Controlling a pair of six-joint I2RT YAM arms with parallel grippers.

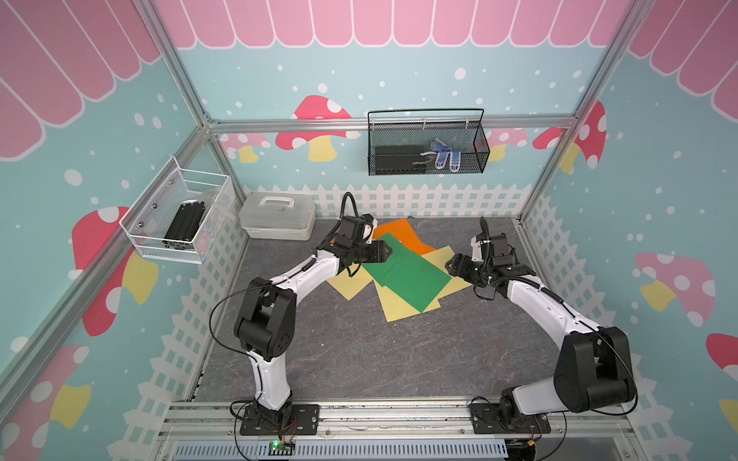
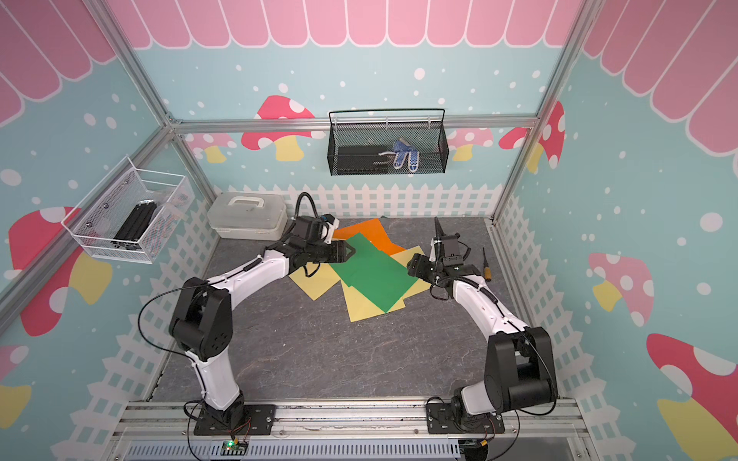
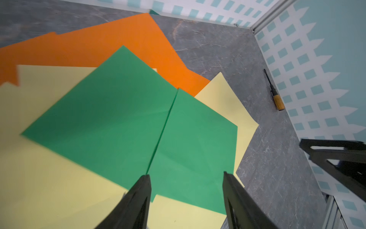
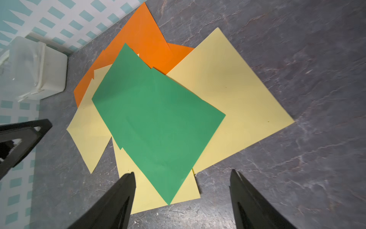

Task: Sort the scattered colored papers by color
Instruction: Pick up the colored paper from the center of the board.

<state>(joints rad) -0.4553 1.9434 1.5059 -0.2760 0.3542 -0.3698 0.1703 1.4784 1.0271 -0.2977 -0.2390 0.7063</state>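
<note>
Black-fingered, my left end effector (image 3: 185, 174) and right end effector (image 4: 182, 171) both hang with jaws apart and empty over the pile at the far middle of the grey marbled surface (image 1: 359, 359). Dark green paper sheets (image 1: 407, 275) lie on top of pale yellow paper sheets (image 1: 399, 309), with bright orange paper sheets (image 1: 403, 235) farthest back. Nothing looks sorted, so I judge the first pick is still to come. The next move calls for pinching a free green corner without dragging the yellow beneath.

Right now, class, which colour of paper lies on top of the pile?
The green paper: it overlaps the yellow paper and the orange paper, and no sheet covers it.
</note>
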